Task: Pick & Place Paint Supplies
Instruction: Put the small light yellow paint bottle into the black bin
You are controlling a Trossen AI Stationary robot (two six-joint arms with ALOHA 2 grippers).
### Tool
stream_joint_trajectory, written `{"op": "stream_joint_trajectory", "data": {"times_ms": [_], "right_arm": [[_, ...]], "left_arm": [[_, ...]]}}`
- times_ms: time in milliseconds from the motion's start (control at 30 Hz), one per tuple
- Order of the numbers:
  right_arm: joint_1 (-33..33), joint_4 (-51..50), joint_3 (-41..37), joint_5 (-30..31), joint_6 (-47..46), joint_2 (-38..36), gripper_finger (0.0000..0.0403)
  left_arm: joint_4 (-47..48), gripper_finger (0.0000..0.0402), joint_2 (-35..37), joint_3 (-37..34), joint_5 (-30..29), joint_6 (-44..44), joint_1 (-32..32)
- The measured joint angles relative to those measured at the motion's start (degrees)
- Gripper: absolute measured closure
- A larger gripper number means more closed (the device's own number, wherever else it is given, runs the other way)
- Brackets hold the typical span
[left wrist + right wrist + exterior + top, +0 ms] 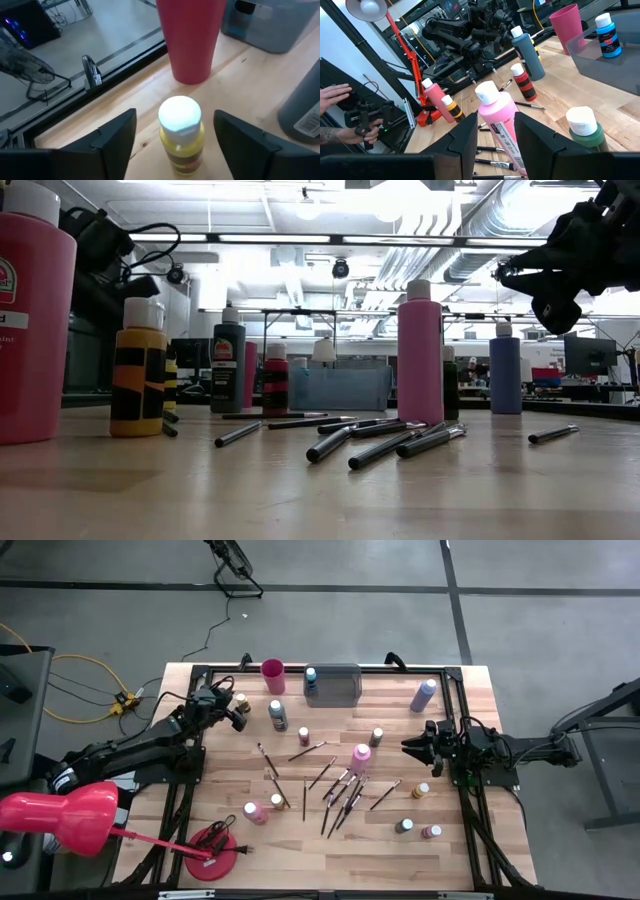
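Straddling a small yellow paint bottle with a white cap (181, 135), the left gripper (175, 142) hovers at the table's far-left corner with its two dark fingers spread wide, one on each side of the bottle and neither touching it; it holds nothing. The bottle stands upright, its long axis vertical, centred in the gap, so the coming move looks like a plain close across its body. Just beyond it stands the tall pink plastic cup (192, 37), and past that, the grey rectangular tray (272, 22). This arm is clearly the nearer one. Well apart on the table's right side, the right gripper (412, 746) waits above the wood, fingers parted and empty, facing an upright pink paint bottle (497, 117) among scattered dark-handled paintbrushes (345, 795).
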State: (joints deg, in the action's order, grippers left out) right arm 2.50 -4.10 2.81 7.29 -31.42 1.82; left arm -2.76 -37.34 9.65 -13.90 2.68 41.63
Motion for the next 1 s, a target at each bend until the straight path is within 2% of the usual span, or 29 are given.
{"op": "stream_joint_trajectory", "data": {"times_ms": [267,433,767,1000], "right_arm": [[0.0,0.0,0.0,0.0,0.0,0.0,0.0279],[0.0,0.0,0.0,0.0,0.0,0.0,0.0279],[0.0,0.0,0.0,0.0,0.0,0.0,0.0279],[0.0,0.0,0.0,0.0,0.0,0.0,0.0279]], "left_arm": [[-2.4,0.0197,-6.1,0.0,0.5,-2.0,0.0],[-7.6,0.0223,-9.3,0.0,2.8,-1.9,0.0],[-8.9,0.0287,-9.9,0.1,4.5,-1.7,0.0],[-10.3,0.0289,-10.0,0.8,7.9,-1.5,0.0]]}}
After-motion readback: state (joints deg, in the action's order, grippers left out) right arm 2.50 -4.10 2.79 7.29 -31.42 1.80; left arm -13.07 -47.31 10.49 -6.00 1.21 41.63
